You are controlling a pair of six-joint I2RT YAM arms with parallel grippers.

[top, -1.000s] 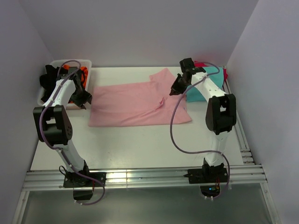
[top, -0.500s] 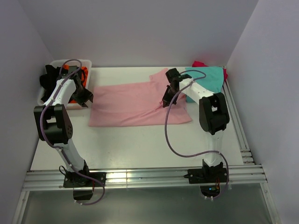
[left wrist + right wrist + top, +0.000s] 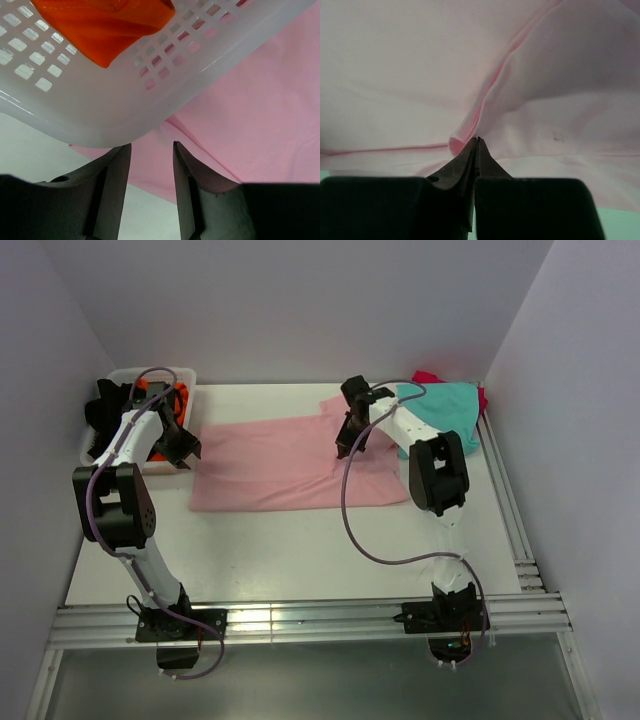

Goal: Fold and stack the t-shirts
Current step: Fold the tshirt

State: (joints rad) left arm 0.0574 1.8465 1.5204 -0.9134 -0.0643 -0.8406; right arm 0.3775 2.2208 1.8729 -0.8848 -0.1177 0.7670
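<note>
Top view. Shows one light pink t-shirt point(image 3: 280, 465) spread flat across the middle of the table point(image 3: 300, 560), with a sleeve reaching toward the far right. Shows one teal t-shirt point(image 3: 452, 410) bunched at the far right, over one magenta t-shirt point(image 3: 430, 377) peeking out behind it. Adds one orange t-shirt point(image 3: 180, 395) and one black t-shirt point(image 3: 100, 412), both heaped in the single white basket point(image 3: 150, 371) at far left: five shirts in all. Places the left gripper point(image 3: 180, 452) by the basket's near right corner, at the pink shirt's left edge, and the right gripper point(image 3: 345, 448) down on the pink cloth near the sleeve.

Left wrist. Narrowly parted left gripper point(image 3: 150, 150), holding nothing, low over the pink hem point(image 3: 260, 110) just beside the perforated basket wall point(image 3: 100, 100), with orange cloth point(image 3: 100, 25) inside.

Right wrist. Right gripper point(image 3: 476, 141) pressed together with no gap, tips touching a raised crease of pink cloth point(image 3: 420, 65) — no fabric seen caught between them.
</note>
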